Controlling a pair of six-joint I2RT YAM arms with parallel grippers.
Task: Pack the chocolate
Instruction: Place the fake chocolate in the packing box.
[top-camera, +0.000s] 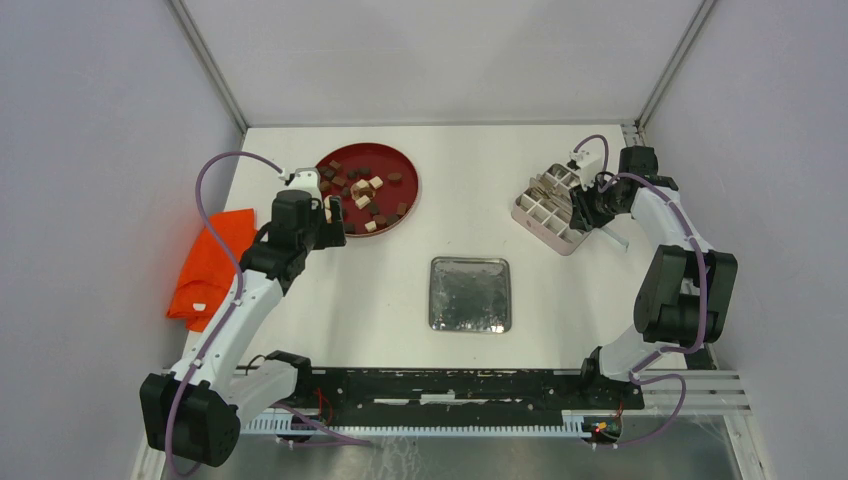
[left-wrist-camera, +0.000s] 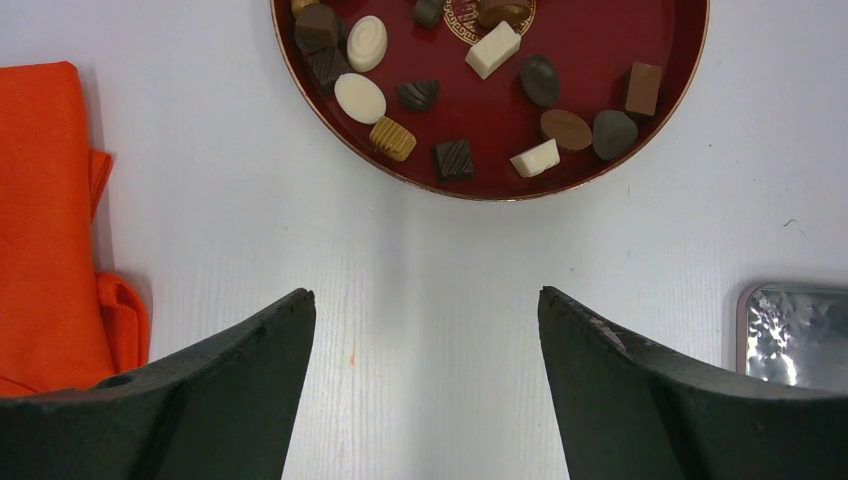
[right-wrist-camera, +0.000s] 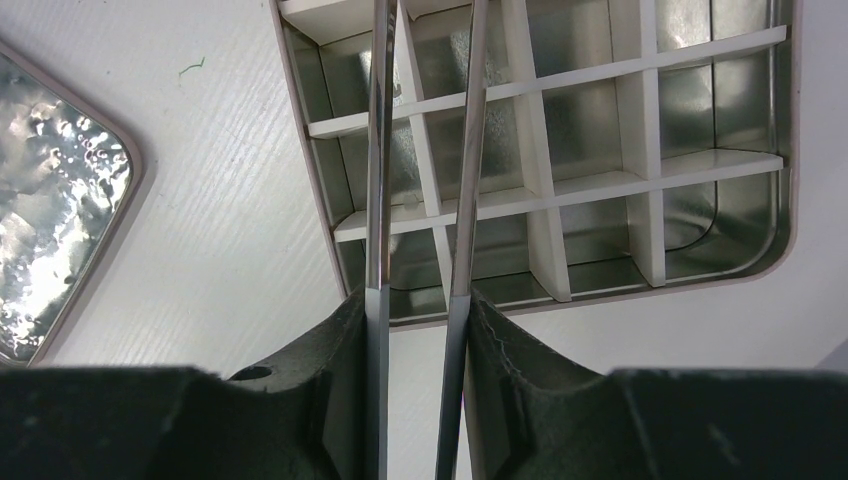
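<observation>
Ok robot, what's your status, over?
Left gripper: jaws open, empty. Right gripper: jaws shut on tongs over box. Chocolate on red plate, none seen packed. Nothing blocking.

Chocolate (left-wrist-camera: 360, 97): dark brown, light brown and cream-white. Several pieces are ribbed, and one cream-white piece carries a swirl.
Plate (left-wrist-camera: 590, 60): dark red, thin gold rim line.
Cloth (left-wrist-camera: 50, 200): plain orange.
Table (left-wrist-camera: 450, 260): white, fine straight grain.
Tray (left-wrist-camera: 800, 340): silver, mottled sheen.
Box (right-wrist-camera: 540, 150): pale pink rim, white dividers, silver lining.
Tweezers (right-wrist-camera: 379, 150): silver.
Left gripper (left-wrist-camera: 425, 294) and right gripper (right-wrist-camera: 417, 295): black.
</observation>
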